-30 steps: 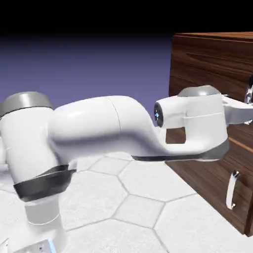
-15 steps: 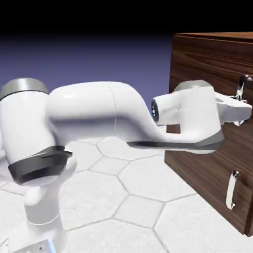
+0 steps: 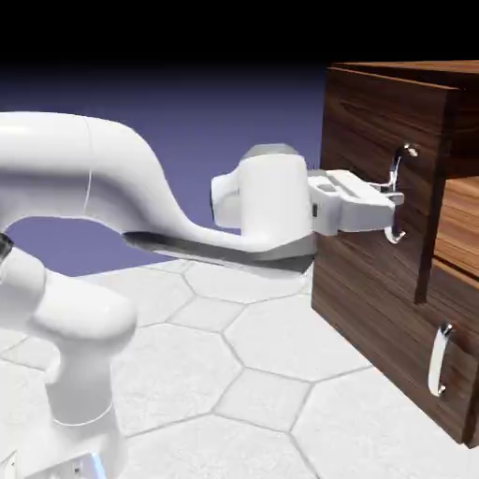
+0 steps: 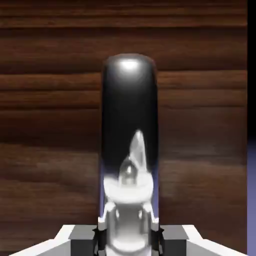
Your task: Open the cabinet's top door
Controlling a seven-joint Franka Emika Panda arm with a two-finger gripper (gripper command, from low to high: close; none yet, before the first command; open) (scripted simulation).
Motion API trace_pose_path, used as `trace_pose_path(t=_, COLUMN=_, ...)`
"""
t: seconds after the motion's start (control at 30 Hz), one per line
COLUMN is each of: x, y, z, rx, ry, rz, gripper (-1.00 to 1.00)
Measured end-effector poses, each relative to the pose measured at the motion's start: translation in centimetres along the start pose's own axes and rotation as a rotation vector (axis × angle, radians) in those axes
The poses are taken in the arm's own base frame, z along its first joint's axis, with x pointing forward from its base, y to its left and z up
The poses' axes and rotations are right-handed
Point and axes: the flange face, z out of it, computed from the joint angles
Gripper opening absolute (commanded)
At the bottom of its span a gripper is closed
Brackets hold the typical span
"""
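Observation:
The dark walnut cabinet (image 3: 465, 122) fills the exterior view's right side. Its top door (image 3: 365, 140) stands pulled out from the body, and lighter wood (image 3: 460, 220) shows behind it. My gripper (image 3: 394, 198) is shut on the top door's curved silver handle (image 3: 404, 155), with the white arm stretched level from the left. In the hand view the handle (image 4: 129, 120) runs as a dark shiny bar up the middle, over the door's wood grain (image 4: 50, 100). My gripper (image 4: 129, 231) clamps it, and a grey fingertip (image 4: 102, 231) presses each side.
The lower, shorter panel (image 3: 374, 323) sits below the top door, flush with the body, with its own silver handle (image 3: 438, 359). The floor (image 3: 243, 393) is white with many-sided tiles, and the robot's base (image 3: 79, 412) rises at the lower left.
The gripper has shut on the top door's handle. The hand has drawn back to the left with it, bringing the top door out from the cabinet front.

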Motion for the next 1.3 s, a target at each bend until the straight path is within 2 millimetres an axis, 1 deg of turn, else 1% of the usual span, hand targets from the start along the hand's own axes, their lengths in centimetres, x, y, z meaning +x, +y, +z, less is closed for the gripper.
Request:
trace_pose_path(t=0.2, x=-0.9, y=-1.0, z=-4.1, rx=-0.057, ry=0.056, rz=0.001, gripper=-1.00)
trace_pose_path(t=0.37, x=-1.8, y=-1.8, z=-7.1, rx=-0.100, ry=0.099, rz=0.000, gripper=-1.00)
trace_pose_path(t=0.67, x=-3.5, y=-3.5, z=-11.7, rx=-0.168, ry=0.168, rz=0.000, gripper=-1.00)
trace_pose_path(t=1.03, x=-5.2, y=-5.2, z=-15.5, rx=-0.229, ry=0.227, rz=0.001, gripper=-1.00)
trace_pose_path(t=1.3, x=-6.1, y=-6.1, z=-17.3, rx=-0.257, ry=0.256, rz=0.005, gripper=-1.00)
